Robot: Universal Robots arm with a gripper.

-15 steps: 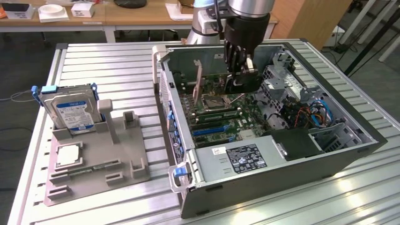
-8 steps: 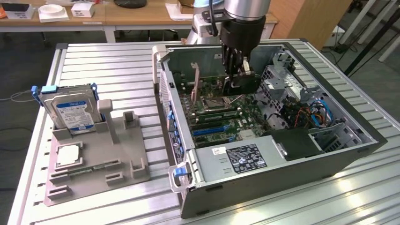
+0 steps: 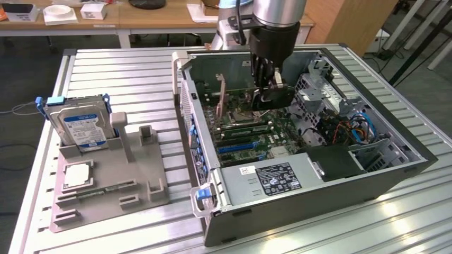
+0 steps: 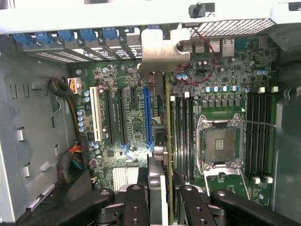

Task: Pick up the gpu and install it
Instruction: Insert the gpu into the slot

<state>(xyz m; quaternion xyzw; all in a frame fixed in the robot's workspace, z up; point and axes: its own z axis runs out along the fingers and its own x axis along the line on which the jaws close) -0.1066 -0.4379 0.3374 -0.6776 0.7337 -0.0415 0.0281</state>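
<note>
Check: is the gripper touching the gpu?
Touching. The wrist view shows the gpu pinched edge-on inside the gripper, with no gap on either side.

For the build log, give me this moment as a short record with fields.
gripper: inside the open computer case, shut on the gpu
gpu: held edge-on above the motherboard, beside the blue slot; whether seated cannot be told
CPU socket: empty
hard drive: upright in the grey holder outside the case
CPU chip: flat on the same holder
</note>
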